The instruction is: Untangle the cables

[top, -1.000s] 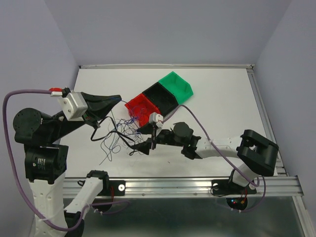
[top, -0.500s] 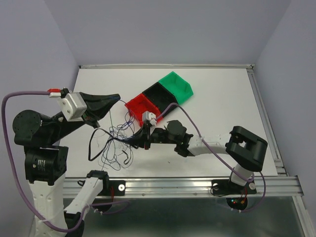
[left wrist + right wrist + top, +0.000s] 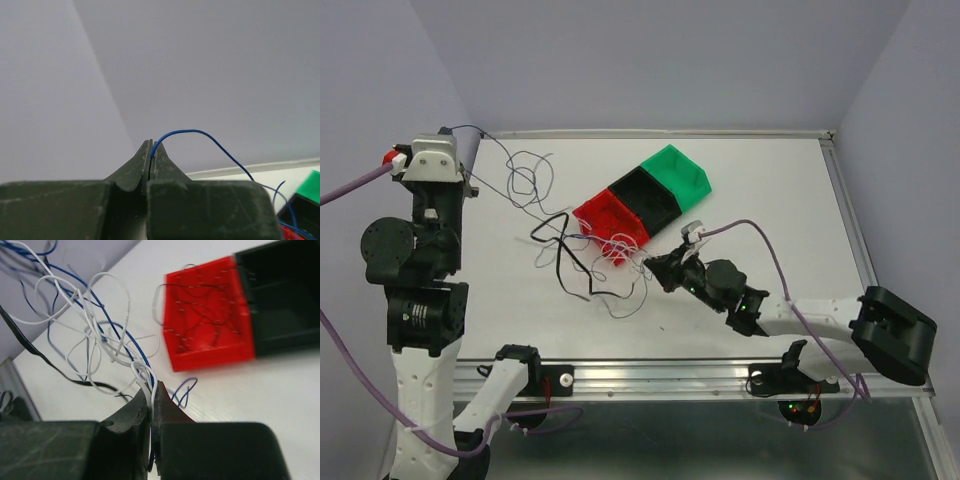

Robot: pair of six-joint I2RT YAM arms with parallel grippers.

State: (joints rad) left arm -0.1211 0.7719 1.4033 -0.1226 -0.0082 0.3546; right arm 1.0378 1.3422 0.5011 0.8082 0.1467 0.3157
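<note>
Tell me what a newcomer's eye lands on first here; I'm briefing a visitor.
The left gripper, held high at the far left corner, is shut on a blue wire that arches away from it. Mid-table lies a loose tangle of cables beside the red bin. The right gripper pinches white wires at the tangle's edge.

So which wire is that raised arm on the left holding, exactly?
Start at the white table and look to its left edge, where the left gripper is raised. Pinched in its shut tips is the blue wire, arching out and down towards the red bin. The white wires are in the right gripper instead.
</note>
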